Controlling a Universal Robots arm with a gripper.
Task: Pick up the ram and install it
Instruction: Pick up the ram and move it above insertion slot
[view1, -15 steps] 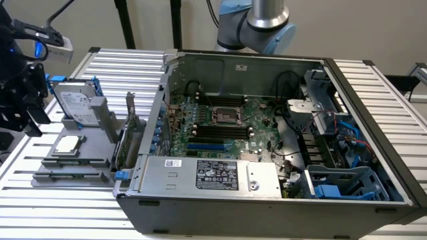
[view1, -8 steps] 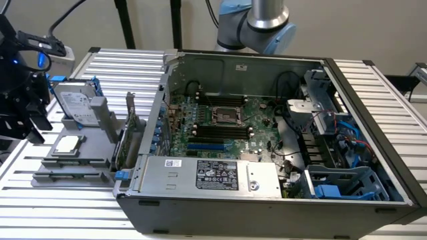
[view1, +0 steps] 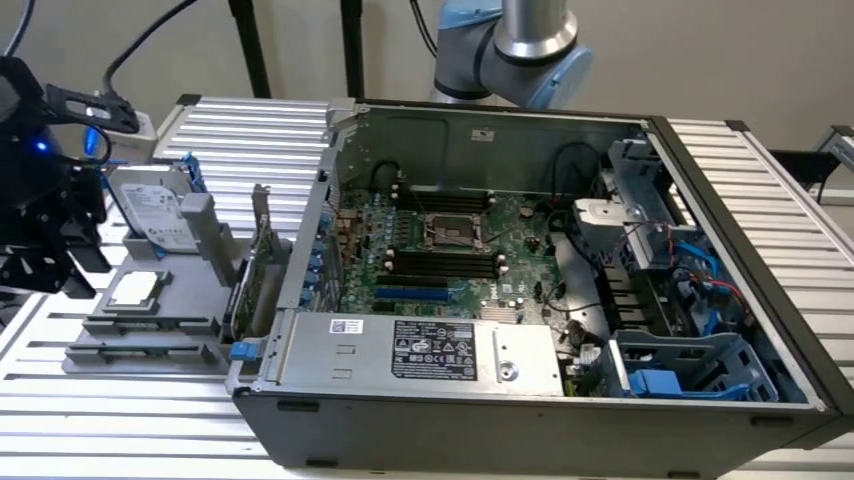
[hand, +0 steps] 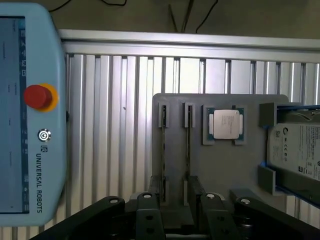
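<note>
Gripper (hand: 181, 216), jaws apart, hangs over grey tray (hand: 220, 170) on ribbed alu. table (hand: 110, 125), dark floor (hand: 250, 17) w/ cables (hand: 187, 15) beyond; ram (hand: 188, 150): thin dark strip on edge in tray slot, near CPU chip (hand: 226, 123), not gripped.

Even, soft indoor light, faint shadows

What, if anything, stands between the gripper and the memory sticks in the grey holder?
Nothing visible does. The open gripper hangs by the grey holder, and the memory sticks stand on edge in their slots, uncovered. The processor and the hard drive lie off to the side.
</note>
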